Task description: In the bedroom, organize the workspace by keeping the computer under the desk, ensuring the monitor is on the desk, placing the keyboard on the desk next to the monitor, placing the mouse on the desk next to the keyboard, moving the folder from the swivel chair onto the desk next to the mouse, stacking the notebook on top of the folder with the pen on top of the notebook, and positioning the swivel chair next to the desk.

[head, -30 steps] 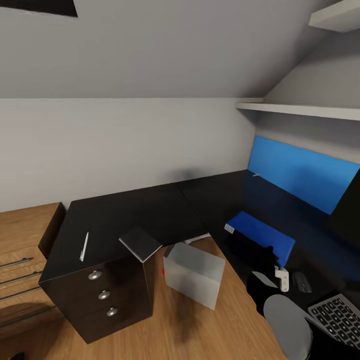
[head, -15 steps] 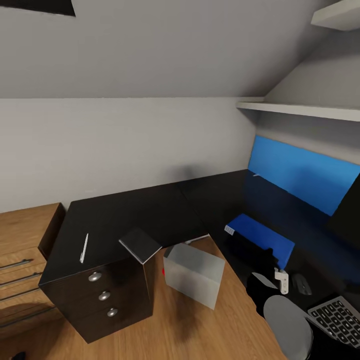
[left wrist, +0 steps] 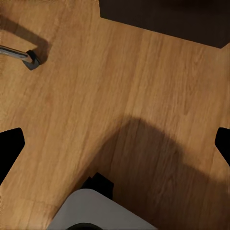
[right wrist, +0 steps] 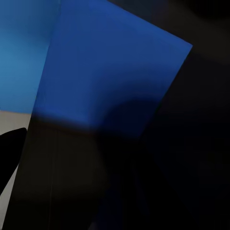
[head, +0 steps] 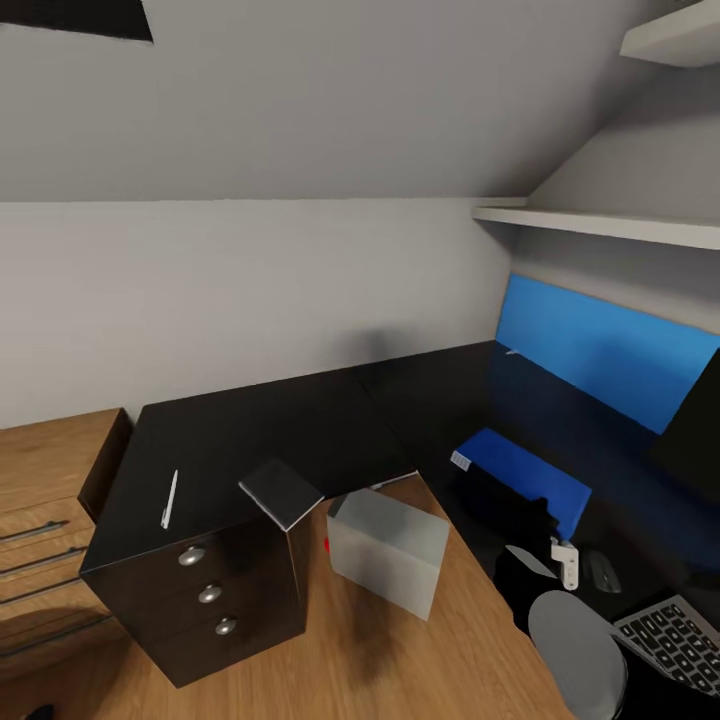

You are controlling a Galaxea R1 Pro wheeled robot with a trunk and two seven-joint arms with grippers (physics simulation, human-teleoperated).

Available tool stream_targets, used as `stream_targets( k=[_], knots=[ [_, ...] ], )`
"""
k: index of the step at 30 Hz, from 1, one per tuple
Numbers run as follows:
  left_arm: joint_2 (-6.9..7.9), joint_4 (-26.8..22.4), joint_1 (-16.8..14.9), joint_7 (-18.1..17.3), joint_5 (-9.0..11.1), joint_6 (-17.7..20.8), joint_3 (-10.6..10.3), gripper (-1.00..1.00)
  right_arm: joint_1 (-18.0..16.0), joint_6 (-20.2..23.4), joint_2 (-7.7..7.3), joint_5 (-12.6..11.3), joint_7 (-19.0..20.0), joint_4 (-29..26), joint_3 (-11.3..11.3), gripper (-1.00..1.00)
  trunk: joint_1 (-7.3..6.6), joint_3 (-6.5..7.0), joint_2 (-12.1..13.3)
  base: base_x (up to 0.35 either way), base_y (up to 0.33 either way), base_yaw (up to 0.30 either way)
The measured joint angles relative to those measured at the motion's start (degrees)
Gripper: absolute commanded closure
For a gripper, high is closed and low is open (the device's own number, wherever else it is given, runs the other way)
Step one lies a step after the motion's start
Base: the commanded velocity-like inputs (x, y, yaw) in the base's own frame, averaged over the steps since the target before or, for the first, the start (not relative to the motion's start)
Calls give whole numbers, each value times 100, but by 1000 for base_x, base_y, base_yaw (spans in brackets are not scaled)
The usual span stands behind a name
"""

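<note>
While my left fingers [left wrist: 115,143] hang spread wide over the floor, the folder [head: 522,478] lies on the worktop [head: 300,420]; right fingers' state unclear.

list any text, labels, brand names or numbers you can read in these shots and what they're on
No readable text in any view.
folder: a small white label with dark marks at its corner, too small to read.
keyboard: key legends too blurred to read.
computer, notebook, drawer unit: plain, no markings visible.
</note>
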Motion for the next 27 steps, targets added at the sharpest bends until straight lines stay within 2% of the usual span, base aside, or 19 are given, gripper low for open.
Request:
stream_targets(
  k=[2, 27],
  knots=[
    [0, 0, 0, 0, 0, -2, 0, -100, 0, 4, -11, -3, 0, 1, 0, 100, -44, 36, 80, 0, 0, 0],
    [7, -1, 0, 0, -3, 2, 3, -100, 0, 17, -20, -6, -9, 9, -1, 100, -45, 36, 82, 0, 0, 0]
  ],
)
